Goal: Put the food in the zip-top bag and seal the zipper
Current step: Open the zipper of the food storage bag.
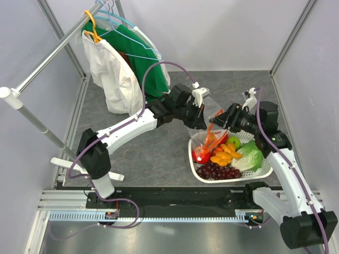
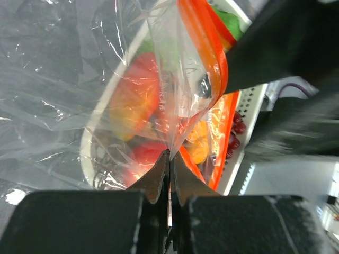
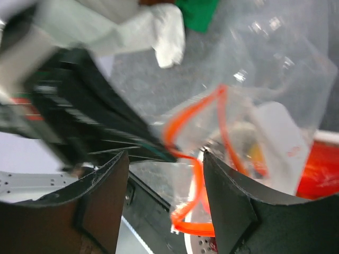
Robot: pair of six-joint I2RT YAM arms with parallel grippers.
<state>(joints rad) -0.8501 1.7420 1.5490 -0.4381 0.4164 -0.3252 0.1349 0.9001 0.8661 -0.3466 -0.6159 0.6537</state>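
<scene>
Zip-top bag (image 2: 170, 106) film is clenched in the left pincer (image 2: 169, 159): its two dark, ridged fingers (image 2: 156, 180) meet with no gap, and a thin pleat of the clear plastic rises from between their tips. Just above that pinch the zipper (image 2: 212, 47), a narrow glossy orange-red strip, folds over on itself. The right pincer (image 3: 164, 156) is spread wide, its matte black fingers (image 3: 233, 206) well apart. The zipper loops loosely through the space between them, close beside the right-hand finger; whether it touches cannot be told.

Between the two pincers the bag hangs crinkled and shiny, its mouth up at the fingers and its lower part draped over the left end of a white lattice basket (image 1: 265, 170). Through the film show a rounded red-yellow mango (image 2: 135, 100), a smooth red apple (image 2: 143, 153) and an orange piece (image 2: 197, 143); whether they lie inside the bag or under it is unclear. Dark purple grapes (image 1: 217, 172) cluster at the basket's near edge, with ruffled green lettuce (image 1: 251, 157) and a green apple (image 1: 233, 142) further right.

The basket stands on a mottled grey worktop (image 1: 153, 159). At the far left, a white garment (image 1: 111, 74) and a green garment (image 1: 145, 63) hang from a metal rail (image 1: 47, 61).
</scene>
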